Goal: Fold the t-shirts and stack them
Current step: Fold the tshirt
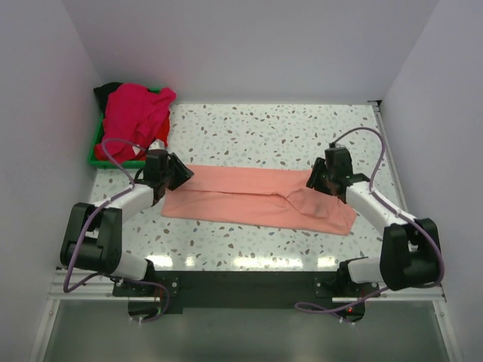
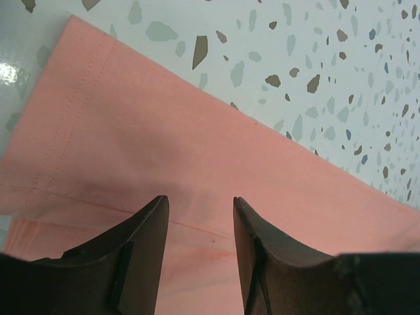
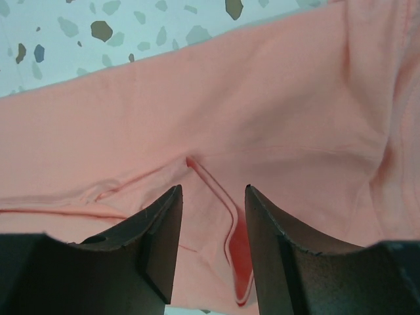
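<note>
A salmon-pink t-shirt (image 1: 256,196) lies folded into a long band across the table between my arms. My left gripper (image 1: 183,175) is open just over its left end; the wrist view shows the flat cloth and hem (image 2: 118,125) between the open jaws (image 2: 200,200). My right gripper (image 1: 312,181) is open over the right end, where the neckline fold (image 3: 226,216) lies between the fingers (image 3: 211,190). A heap of magenta-pink and red t-shirts (image 1: 136,113) with a black one (image 1: 108,89) under it sits in the green tray (image 1: 98,154) at the back left.
White walls close in the table on the left, back and right. The speckled table top (image 1: 272,128) shows behind and in front of the shirt. The arm bases stand at the near edge.
</note>
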